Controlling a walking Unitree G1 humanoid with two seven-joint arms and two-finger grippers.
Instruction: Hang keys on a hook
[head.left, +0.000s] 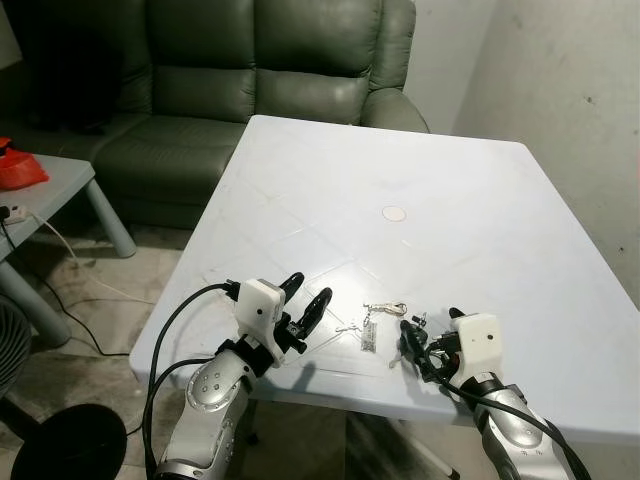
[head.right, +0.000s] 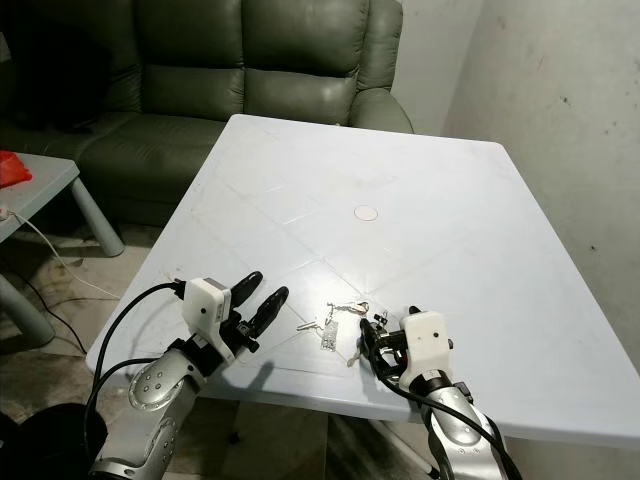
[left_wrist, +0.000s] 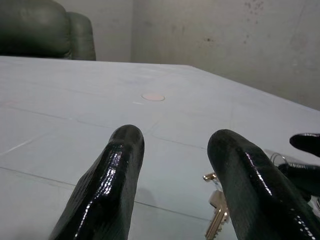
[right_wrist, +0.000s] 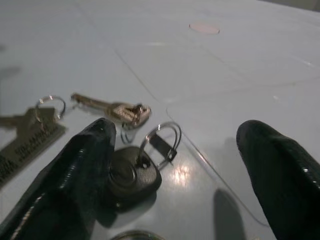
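Big green sofa (head.left: 260, 70) sits at twelve o'clock behind a wide white desk (head.left: 440, 190), and a low grey side table (head.left: 60, 180) with something red (head.left: 18, 165) on it stands off at nine o'clock. On the desk's near edge, the left hand (head.left: 305, 300) hovers low at about seven o'clock, its two black fingers (left_wrist: 107, 185) spread apart with nothing between them, aimed toward two o'clock. The right hand (right_wrist: 175, 175) comes in at five o'clock, fingers wide apart too, gripping nothing, right over the bunch. The keys (head.left: 378, 322) lie flat on the desk between the two hands, strung out roughly nine to three. A brass key (right_wrist: 112, 109) lies beside a black-headed key (right_wrist: 131, 175), which touches the right hand's finger. A flat tag (right_wrist: 27, 137) carries stamped lettering, too blurred to read. A small round disc (head.left: 395, 213) marks the desk's middle
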